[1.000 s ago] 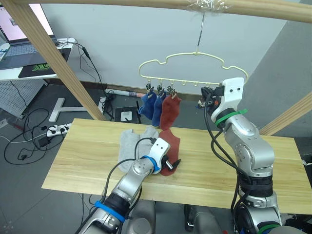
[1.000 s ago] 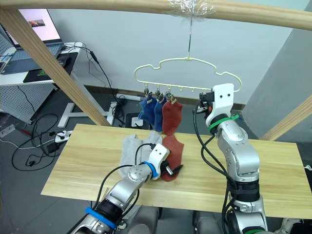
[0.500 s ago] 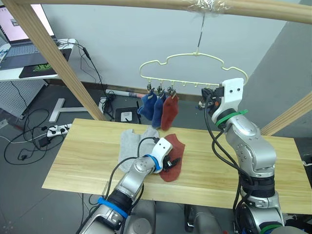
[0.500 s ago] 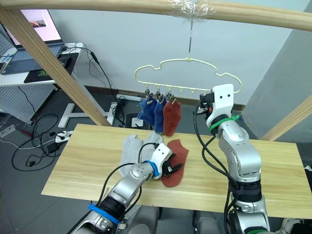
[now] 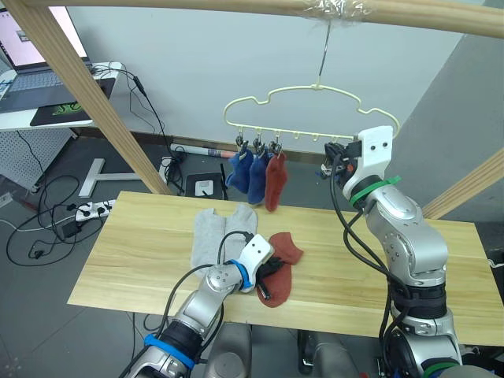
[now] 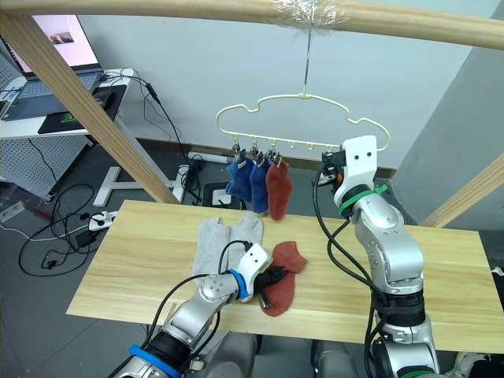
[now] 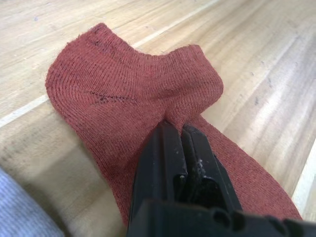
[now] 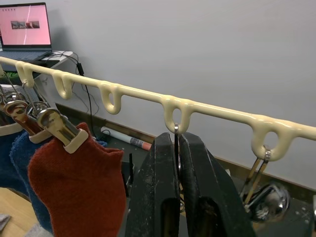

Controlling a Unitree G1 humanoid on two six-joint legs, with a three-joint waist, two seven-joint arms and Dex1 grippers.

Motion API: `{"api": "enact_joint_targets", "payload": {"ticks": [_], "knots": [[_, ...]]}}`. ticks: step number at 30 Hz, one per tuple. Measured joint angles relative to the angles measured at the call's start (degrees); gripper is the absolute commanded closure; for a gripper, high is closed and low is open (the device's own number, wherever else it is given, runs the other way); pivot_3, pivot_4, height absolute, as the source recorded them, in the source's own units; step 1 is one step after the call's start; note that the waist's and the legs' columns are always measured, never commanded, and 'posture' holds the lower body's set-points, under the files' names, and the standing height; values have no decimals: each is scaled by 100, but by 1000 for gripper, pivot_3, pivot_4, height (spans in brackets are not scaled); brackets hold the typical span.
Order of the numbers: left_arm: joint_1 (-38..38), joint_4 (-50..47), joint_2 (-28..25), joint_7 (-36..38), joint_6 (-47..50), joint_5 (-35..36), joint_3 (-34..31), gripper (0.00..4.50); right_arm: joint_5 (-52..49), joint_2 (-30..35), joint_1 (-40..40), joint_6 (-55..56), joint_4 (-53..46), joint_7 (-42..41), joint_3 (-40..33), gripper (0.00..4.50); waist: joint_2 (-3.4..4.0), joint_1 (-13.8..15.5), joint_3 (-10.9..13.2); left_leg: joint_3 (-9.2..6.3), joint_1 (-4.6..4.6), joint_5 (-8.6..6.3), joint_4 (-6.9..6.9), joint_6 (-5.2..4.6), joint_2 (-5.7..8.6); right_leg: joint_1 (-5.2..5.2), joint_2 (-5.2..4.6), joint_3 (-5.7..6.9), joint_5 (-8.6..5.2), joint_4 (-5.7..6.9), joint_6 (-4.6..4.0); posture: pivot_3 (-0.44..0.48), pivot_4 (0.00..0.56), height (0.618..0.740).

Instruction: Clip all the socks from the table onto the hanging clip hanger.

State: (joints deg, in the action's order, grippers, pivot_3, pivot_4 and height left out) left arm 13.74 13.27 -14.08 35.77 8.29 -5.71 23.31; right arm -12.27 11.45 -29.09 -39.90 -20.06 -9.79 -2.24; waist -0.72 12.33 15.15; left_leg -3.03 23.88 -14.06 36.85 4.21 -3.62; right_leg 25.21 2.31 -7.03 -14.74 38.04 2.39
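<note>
Picking up the fourth sock: the left gripper (image 7: 174, 129) has its jaws pinched on the rust red sock (image 5: 277, 268) near the surface's (image 5: 142, 260) middle — the aim is to lift it to the clip hanger (image 5: 315, 118), where the right gripper (image 8: 177, 143) squeezes a clip.

Wooden pole frame (image 5: 94, 110), laptop (image 6: 59, 47), perhaps cables (image 5: 47, 220)

The right gripper (image 8: 176, 163) hides the clip it pinches below the clip hanger (image 8: 207, 106). At nine o'clock, one blue sock is cut by the frame edge. The left gripper (image 7: 178, 136) covers the red sock (image 7: 133, 98) fold it grips.
</note>
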Motion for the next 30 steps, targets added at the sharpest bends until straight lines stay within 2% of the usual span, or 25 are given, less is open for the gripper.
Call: {"api": "enact_joint_targets", "payload": {"ticks": [3, 4, 10, 18, 30], "knots": [[60, -24, 22, -12, -23, -62, 0, 4478, -4, -2, 35, 40, 0, -3, 0, 4500, 0, 3, 0, 0, 0, 0, 1, 0, 0, 0, 0, 1, 0, 1, 0, 375, 251, 740], [74, -37, 21, -7, -36, -90, 0, 3994, -8, -2, 37, 50, 0, -6, 0, 4500, 0, 3, 0, 0, 0, 0, 1, 0, 0, -1, 0, 1, 0, 1, 0, 377, 244, 740], [111, -326, 37, 126, 74, -139, 13, 2432, -16, -1, 36, 72, 9, -13, 0, 4500, 0, 11, 0, 0, 0, 0, 1, 0, 0, 0, 0, 1, 1, 1, -1, 376, 243, 740], [156, -490, 104, 13, 372, -250, 15, 53, -16, -12, 39, 78, 12, 8, 0, 4500, 0, 12, 0, 0, 0, 0, 1, 0, 0, -1, 0, 1, 1, 2, -2, 375, 234, 740], [135, -235, 400, -537, 618, -459, 102, 21, -14, -60, 127, 43, -97, 67, 9, 4500, 0, 14, -1, 0, 0, 0, 4, 0, 1, -1, 0, 0, 2, 4, -2, 346, 238, 740]]}}
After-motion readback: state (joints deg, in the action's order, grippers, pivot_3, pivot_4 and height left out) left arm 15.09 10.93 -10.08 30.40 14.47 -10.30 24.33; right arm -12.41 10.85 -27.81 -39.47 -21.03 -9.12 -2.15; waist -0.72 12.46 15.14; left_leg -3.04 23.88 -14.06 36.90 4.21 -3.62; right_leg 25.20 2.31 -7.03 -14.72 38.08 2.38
